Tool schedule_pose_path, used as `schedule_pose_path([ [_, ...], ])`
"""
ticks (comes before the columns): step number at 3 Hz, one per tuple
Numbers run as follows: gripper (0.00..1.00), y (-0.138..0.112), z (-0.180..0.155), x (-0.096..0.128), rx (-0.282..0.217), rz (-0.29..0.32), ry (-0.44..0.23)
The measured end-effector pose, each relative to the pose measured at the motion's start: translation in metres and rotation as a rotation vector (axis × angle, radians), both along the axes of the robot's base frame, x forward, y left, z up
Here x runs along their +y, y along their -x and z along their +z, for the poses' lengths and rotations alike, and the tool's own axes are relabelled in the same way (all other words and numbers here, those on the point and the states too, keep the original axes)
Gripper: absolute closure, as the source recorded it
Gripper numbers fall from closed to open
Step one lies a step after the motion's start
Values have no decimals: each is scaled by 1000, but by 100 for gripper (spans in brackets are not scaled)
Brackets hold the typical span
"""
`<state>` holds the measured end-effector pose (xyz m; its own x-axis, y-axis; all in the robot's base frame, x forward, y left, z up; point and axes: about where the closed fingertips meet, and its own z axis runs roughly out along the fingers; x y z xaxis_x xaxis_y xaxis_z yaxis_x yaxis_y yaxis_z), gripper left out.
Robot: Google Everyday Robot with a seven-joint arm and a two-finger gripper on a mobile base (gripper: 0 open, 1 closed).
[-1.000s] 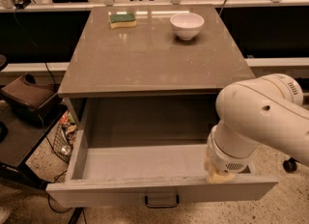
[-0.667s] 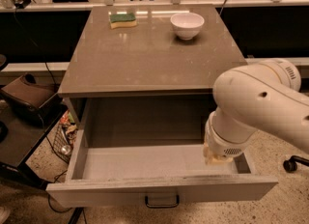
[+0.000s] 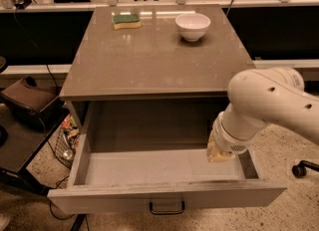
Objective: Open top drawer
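The top drawer (image 3: 164, 195) stands pulled far out from under the grey cabinet top (image 3: 159, 56). Its light grey front faces me with a small black bar handle (image 3: 167, 208) at the lower middle, and its plain grey inside is bare. My white arm (image 3: 269, 105) reaches in from the right. My gripper (image 3: 219, 153) hangs at the arm's end over the right part of the open drawer, apart from the handle. Only its pale tip shows below the wrist.
A white bowl (image 3: 192, 26) and a green and yellow sponge (image 3: 126, 21) sit at the back of the cabinet top. A dark bag (image 3: 30, 100) and a wire basket (image 3: 67, 143) are to the left. A chair wheel (image 3: 301, 168) is at the right.
My arm has moved level toward the back of the drawer, away from the drawer front. The drawer stays pulled out.
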<state>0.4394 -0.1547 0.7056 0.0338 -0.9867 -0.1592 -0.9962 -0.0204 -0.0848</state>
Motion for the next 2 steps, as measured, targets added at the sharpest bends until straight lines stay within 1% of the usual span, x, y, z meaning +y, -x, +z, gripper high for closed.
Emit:
schedule_pose_path([
  [1, 100, 8, -45, 1, 65, -12, -74],
  [2, 100, 28, -67, 8, 133, -14, -102],
])
